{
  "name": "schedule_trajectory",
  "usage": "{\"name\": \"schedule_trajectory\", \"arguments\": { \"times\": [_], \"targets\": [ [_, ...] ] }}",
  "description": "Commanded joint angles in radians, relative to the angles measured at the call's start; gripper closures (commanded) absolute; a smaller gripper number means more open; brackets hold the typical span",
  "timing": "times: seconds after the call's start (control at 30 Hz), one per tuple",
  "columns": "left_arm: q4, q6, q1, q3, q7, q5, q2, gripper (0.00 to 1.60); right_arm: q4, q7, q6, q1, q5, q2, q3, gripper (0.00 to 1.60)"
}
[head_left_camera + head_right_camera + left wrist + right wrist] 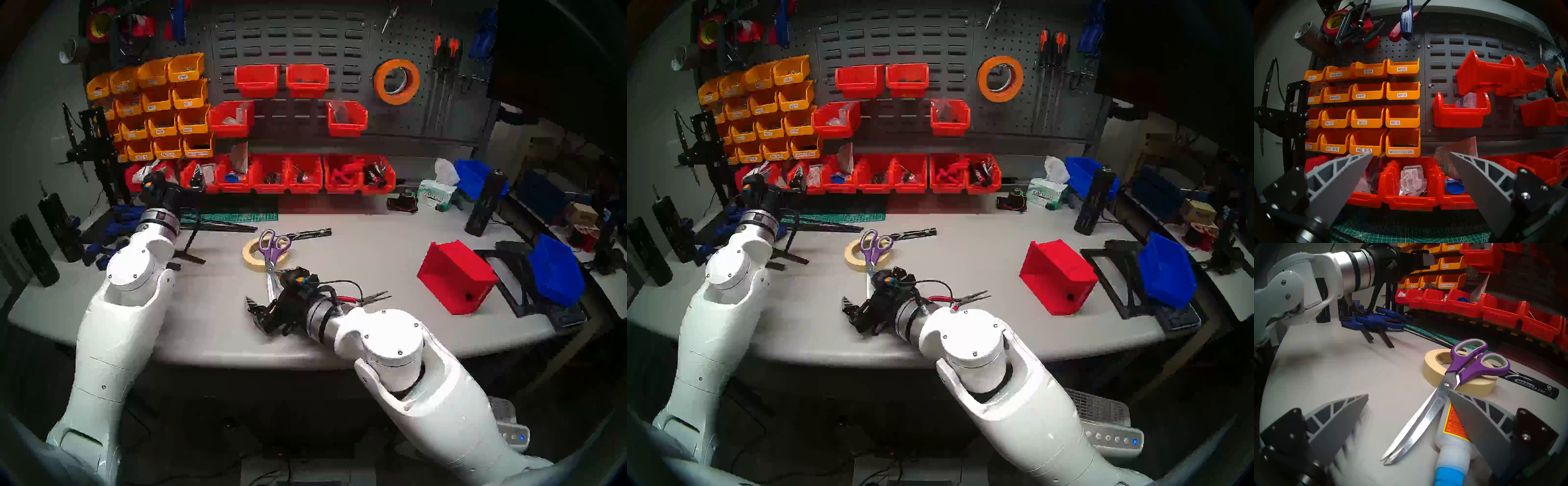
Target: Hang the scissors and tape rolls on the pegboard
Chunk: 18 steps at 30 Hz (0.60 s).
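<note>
Glue bottle [1451,445] beside scissors [1444,395] shows only wrist-side; possibly touching.

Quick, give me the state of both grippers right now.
Left gripper: open, holding nothing, facing the bins.
Right gripper: open, holding nothing, low over the table by the scissors.

A workshop. A grey workbench [356,237] stands against a pegboard [437,112] hung with screwdrivers [444,51] and orange tape [396,81]. Beside the pegboard, labelled yellow parts bins [1401,91] and red bins [271,173] hold hardware.
</note>
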Motion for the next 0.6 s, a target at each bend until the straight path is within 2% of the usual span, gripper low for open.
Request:
{"name": "schedule_trajectory", "arguments": {
  "times": [0.0,0.57],
  "targets": [
    [-0.03,-0.012,-0.029,-0.013,0.002,-0.002,0.001,0.0,0.026,-0.013,0.017,-0.008,-0.005,-0.011,-0.014,0.0],
    [-0.03,-0.012,-0.029,-0.013,0.002,-0.002,0.001,0.0,0.056,-0.031,0.013,0.026,-0.007,-0.048,-0.05,0.0]
  ]
}}
